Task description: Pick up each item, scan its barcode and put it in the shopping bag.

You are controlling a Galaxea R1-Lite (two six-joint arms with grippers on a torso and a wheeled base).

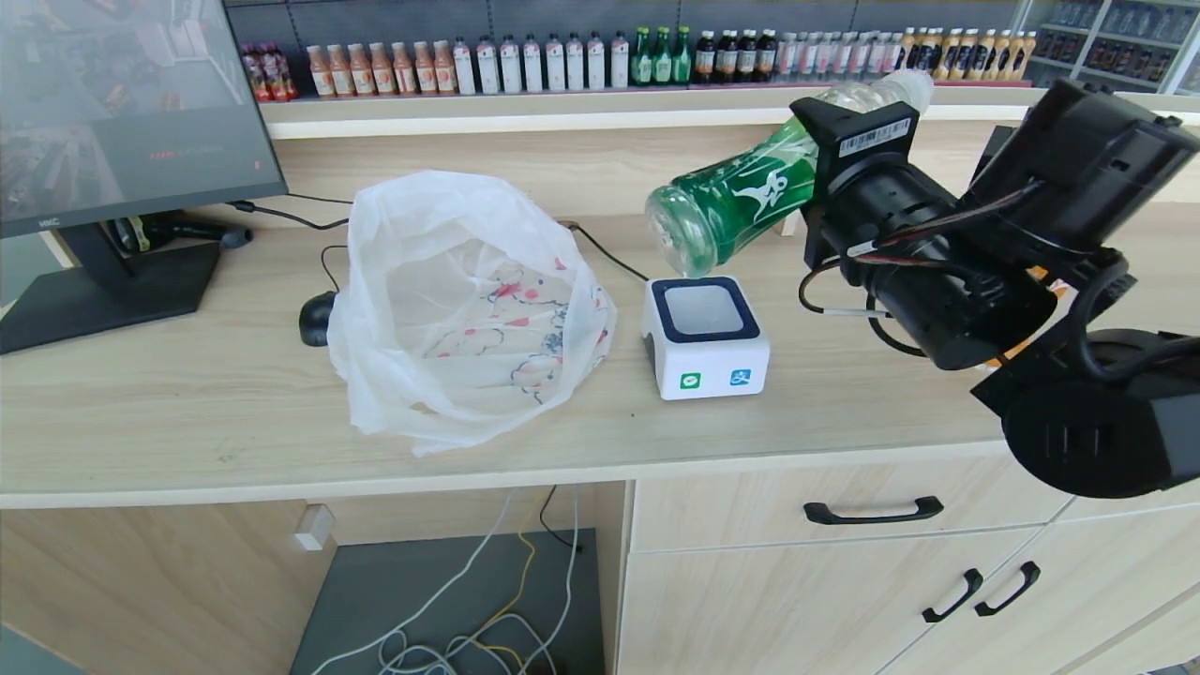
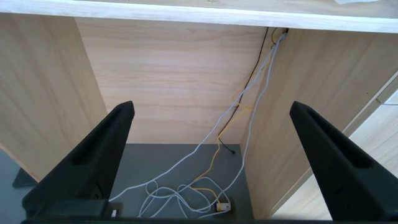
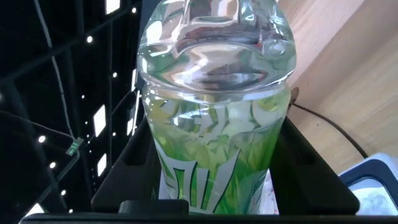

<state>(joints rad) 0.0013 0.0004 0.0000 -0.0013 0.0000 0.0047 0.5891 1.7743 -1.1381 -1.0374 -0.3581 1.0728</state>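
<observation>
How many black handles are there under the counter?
3: long handle on the top drawer; below it, left short handle and right short handle. The right arm may hide more.

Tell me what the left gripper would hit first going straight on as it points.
Most likely the wooden back panel under the counter; the left gripper points into that recess, though the hanging cables may come first. Depth is unclear.
</observation>
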